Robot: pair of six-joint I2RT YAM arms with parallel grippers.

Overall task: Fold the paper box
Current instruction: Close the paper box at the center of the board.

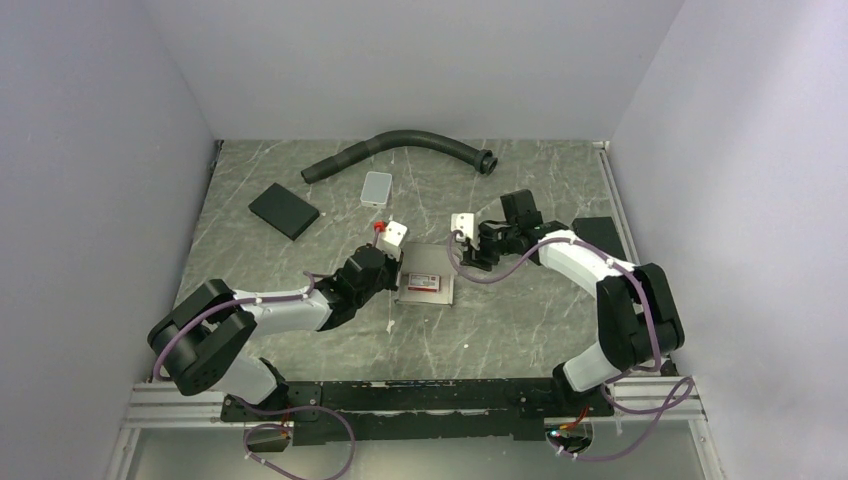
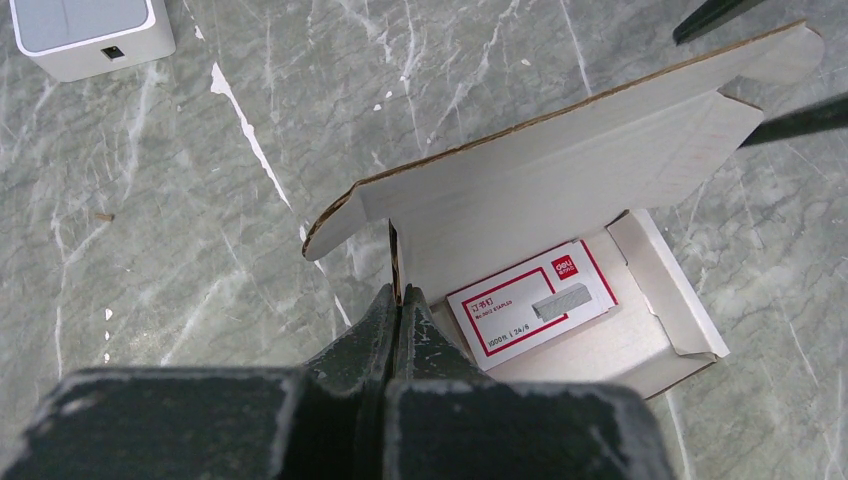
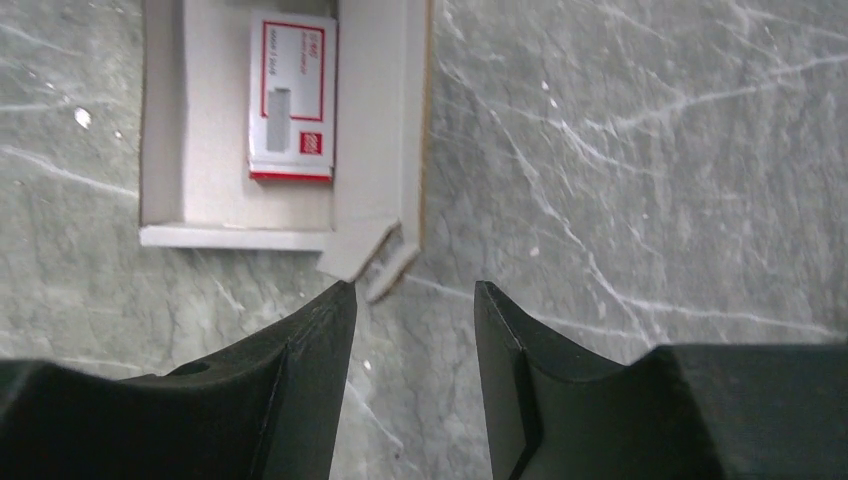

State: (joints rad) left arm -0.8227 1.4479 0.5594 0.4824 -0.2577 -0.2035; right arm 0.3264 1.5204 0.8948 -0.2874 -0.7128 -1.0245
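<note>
White paper box (image 2: 560,170), lid up, wall edge hidden in left hand (image 2: 400,298)

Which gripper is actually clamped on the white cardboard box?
The left gripper: its jaws are shut on a thin side wall of the white cardboard box. The right gripper stands open just off the box's corner, nothing between its jaws.

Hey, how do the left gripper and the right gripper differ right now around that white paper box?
The left gripper is shut, while the right gripper stands open. The left gripper pinches a side wall of the paper box; the right gripper holds nothing and hovers just beside the box with empty jaws. Shared: both are dark two-finger grippers at the same box, on opposite sides of it.
</note>
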